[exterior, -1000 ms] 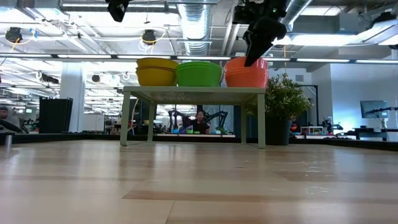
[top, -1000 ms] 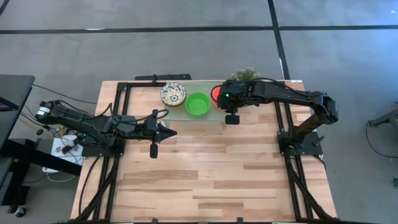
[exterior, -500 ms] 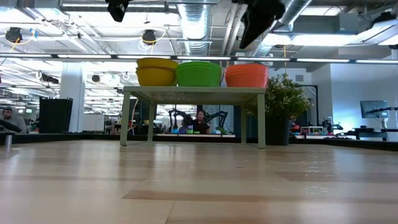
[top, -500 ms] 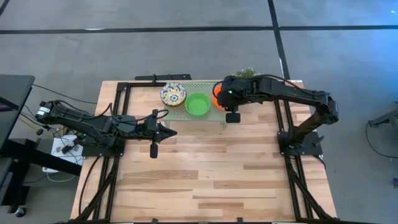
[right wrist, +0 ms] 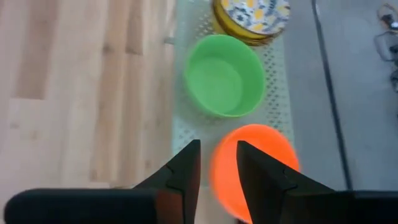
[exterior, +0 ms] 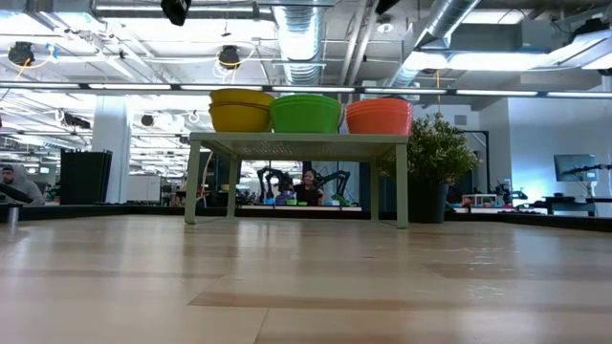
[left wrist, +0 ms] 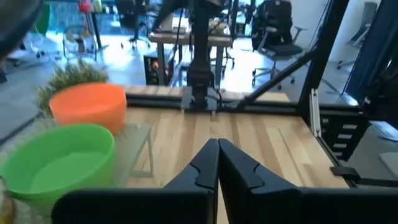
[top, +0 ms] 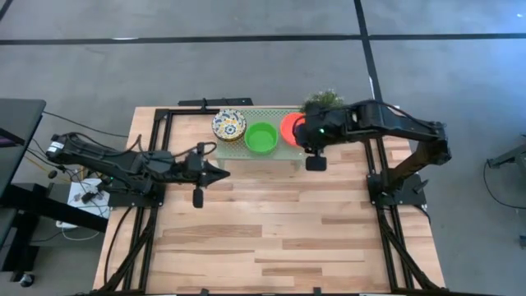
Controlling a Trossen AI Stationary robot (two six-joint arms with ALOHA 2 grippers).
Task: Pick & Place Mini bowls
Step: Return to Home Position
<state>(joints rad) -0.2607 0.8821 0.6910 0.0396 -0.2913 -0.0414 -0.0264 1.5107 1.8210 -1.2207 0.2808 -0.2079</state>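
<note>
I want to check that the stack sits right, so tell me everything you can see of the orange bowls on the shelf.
The orange bowls are plain red-orange, smooth and glossy like plastic, nested in a short stack, upright, mouths up, the top one empty. They stand on the pale green perforated shelf, at its end by the potted plant, a narrow gap from the green bowls. The open right gripper hangs above them, touching nothing.

bright, even overhead light from ceiling lights [exterior: 535, 92]; soft faint shadows; pale sheen on the table [exterior: 306, 287].
</note>
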